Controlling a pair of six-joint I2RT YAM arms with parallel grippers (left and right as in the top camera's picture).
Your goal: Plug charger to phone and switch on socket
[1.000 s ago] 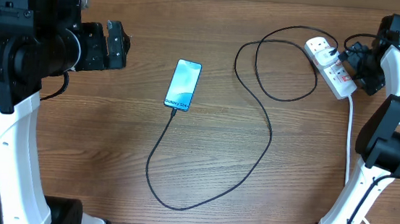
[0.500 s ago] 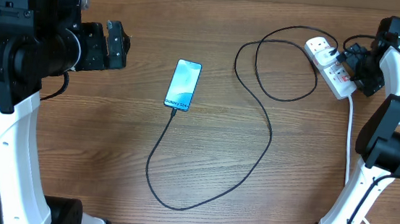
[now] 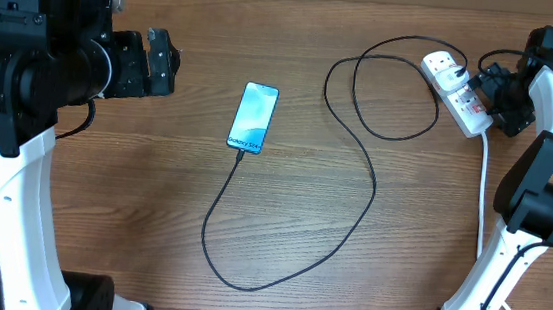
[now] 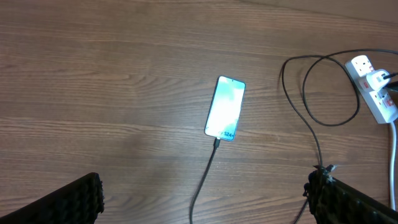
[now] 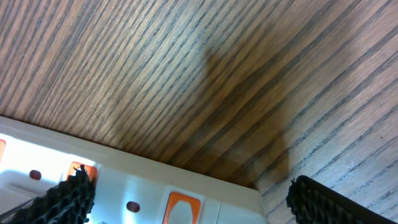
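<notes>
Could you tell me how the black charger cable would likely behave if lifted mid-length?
Probably floppy: the charger cable lies in loose loops, so it should drape. It looks thin, likely light. Its end meets the phone, so lifting might drag that along.

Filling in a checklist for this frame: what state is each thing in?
phone: screen lit, charger connected.
charger: slack on table, running from phone to socket.
socket: switch position unclear.
left gripper: open, empty.
right gripper: open, at socket.
</notes>
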